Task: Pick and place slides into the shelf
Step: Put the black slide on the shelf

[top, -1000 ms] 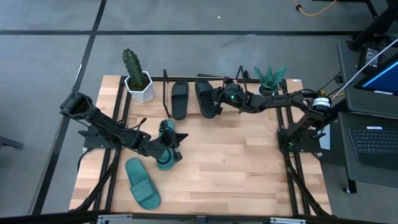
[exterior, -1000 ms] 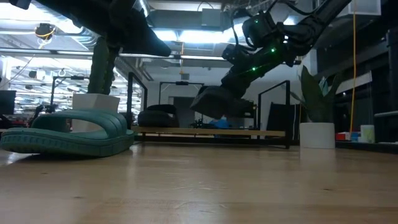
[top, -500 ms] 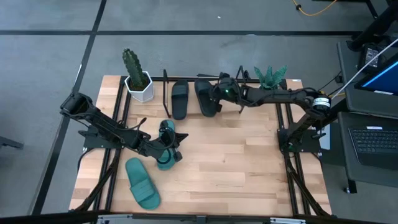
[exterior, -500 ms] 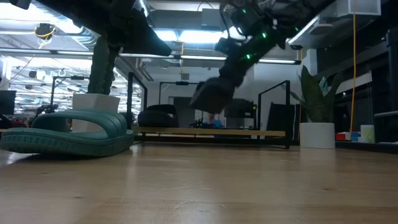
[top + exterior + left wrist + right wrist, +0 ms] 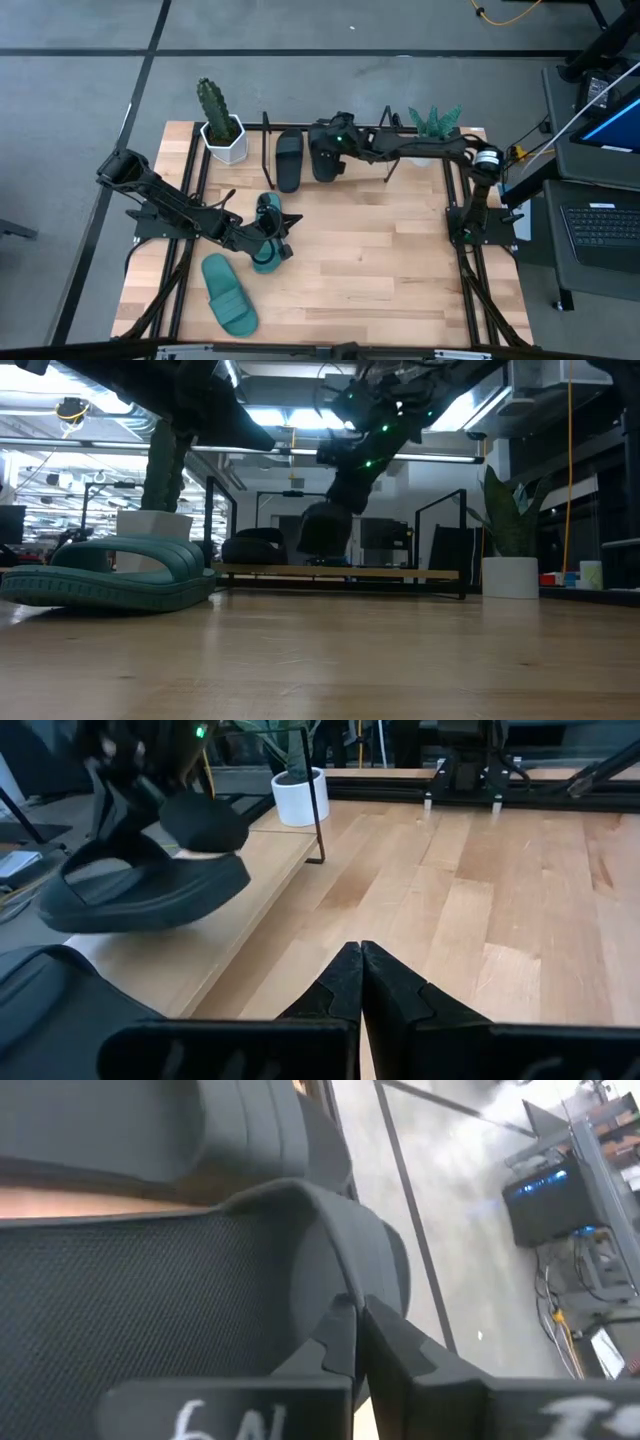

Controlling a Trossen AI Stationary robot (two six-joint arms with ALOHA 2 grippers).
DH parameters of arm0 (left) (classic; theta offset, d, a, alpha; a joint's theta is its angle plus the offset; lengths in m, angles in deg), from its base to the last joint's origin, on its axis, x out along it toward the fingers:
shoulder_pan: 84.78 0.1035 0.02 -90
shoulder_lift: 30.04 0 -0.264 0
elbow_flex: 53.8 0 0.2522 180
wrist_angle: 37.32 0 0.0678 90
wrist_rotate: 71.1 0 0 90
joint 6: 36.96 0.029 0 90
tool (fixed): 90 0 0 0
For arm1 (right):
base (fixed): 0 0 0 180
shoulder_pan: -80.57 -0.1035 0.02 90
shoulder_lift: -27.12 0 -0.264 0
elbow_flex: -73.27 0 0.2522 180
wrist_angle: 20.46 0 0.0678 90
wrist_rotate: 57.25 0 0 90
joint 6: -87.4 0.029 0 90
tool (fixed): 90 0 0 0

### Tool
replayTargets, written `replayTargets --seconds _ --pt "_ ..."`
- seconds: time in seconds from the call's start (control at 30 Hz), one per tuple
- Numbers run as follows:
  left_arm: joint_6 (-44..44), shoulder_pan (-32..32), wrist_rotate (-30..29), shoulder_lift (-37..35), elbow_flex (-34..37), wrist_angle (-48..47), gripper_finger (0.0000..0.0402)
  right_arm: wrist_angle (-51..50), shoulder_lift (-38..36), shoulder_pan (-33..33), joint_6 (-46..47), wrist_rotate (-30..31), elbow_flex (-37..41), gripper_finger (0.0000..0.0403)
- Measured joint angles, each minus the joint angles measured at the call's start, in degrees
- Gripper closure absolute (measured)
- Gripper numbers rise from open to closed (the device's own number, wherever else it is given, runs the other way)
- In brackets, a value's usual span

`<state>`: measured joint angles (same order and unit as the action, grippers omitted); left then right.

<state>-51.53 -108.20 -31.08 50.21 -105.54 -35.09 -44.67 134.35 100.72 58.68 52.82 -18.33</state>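
Right hand (image 5: pixel 330 143) clamped on black slide (image 5: pixel 324 157), lengthwise beside shelved one (image 5: pixel 288 160); left hand (image 5: pixel 268 237) pinched shut near teal slide (image 5: pixel 268 235).

One black slide (image 5: pixel 288 158) lies on the shelf (image 5: pixel 268 150) board. A second black slide (image 5: pixel 324 158) hangs over the shelf beside it. Two teal slides (image 5: pixel 230 295) (image 5: pixel 267 235) sit near the table's left-front area.

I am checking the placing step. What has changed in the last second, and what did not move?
The right gripper, shut on the second black slide, carried it along the shelf toward the first black slide and turned it nearly parallel to it; it hangs above the board. The left gripper, shut, and both teal slides stayed put.
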Motion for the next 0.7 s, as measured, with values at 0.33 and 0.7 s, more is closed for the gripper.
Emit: replayTargets --seconds 0.33,0.7 --pt "0.1 0.0 0.0 0.0 0.0 0.0 0.04 3.7 5.2 -0.2 0.1 2.0 -0.1 0.0392" --pt "0.1 0.0 0.1 0.0 0.0 0.1 0.04 6.8 5.7 -1.7 -0.2 0.7 -0.1 0.0392"
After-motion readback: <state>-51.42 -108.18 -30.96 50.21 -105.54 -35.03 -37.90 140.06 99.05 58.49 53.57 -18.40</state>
